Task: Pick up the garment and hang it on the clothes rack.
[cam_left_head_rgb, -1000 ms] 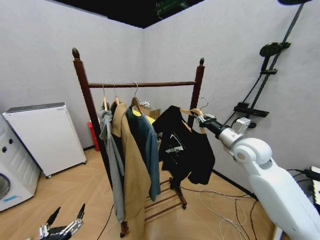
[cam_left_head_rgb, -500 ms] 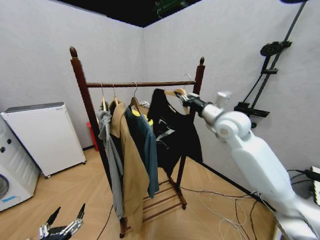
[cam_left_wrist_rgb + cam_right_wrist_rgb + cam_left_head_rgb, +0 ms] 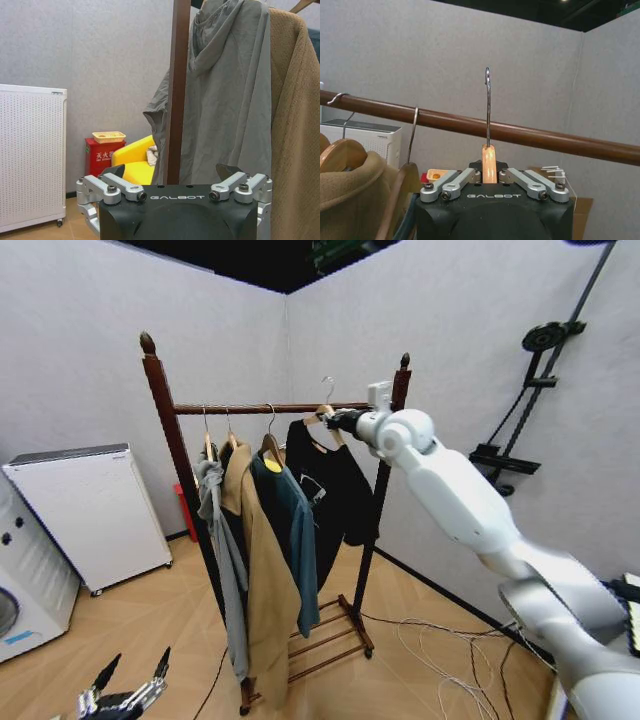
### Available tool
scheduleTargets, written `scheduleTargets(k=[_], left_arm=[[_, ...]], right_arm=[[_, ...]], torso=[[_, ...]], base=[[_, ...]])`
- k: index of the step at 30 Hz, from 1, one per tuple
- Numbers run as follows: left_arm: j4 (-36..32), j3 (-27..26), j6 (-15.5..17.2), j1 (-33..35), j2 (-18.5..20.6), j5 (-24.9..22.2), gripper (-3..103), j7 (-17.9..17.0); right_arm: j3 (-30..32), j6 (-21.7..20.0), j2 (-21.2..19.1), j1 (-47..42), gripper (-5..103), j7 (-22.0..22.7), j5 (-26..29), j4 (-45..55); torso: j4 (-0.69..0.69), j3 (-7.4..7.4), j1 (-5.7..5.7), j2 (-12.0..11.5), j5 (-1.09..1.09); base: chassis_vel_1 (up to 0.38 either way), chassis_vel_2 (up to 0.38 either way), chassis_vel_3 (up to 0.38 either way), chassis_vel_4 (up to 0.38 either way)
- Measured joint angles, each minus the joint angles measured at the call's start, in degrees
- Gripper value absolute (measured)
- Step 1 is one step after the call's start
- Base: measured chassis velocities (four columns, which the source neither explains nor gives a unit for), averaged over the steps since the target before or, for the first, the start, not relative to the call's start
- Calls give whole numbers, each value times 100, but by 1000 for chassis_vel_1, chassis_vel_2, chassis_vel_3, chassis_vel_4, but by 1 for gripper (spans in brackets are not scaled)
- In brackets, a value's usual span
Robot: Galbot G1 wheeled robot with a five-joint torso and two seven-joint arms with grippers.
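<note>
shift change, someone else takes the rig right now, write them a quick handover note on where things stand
Right gripper: shut on the wooden hanger of the black garment, held up at the rail of the clothes rack.
Left gripper: open, parked at the height of the hanging clothes, holding nothing.
Done: garment picked up and carried to the free right stretch of the rail, beside the dark blue jacket.
Left: the hanger's hook stands above the rail, not yet resting on it. Hook it over, then let go. Grey hoodie and tan coat already hang there.

Garment (image 3: 325,490) left edge hidden behind blue jacket (image 3: 295,530), seemingly.
</note>
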Motion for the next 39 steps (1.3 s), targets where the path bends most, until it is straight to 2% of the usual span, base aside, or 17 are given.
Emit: scheduleTargets(k=[4,10,16,38,39], left_arm=[[0,0,0,0,0,0,100,0],[0,0,0,0,0,0,100,0],[0,0,0,0,0,0,100,0],[0,0,0,0,0,0,100,0],[0,0,0,0,0,0,100,0]], right_arm=[[-100,27,193,35,10,4,25,-150],[-297,153,770,246,10,-31,16,-862],[-370,151,1011,313,10,-43,-52,-1376],[-374,264,1159,277,10,-165,-200,-1728],[-355,259,1155,259,7,-175,-232,-1701]], torso=[[0,0,0,0,1],[1,0,0,0,-1],[0,0,0,0,1],[0,-1,0,1,1],[0,-1,0,1,1]], base=[[0,0,0,0],[0,0,0,0],[0,0,0,0],[0,0,0,0],[0,0,0,0]])
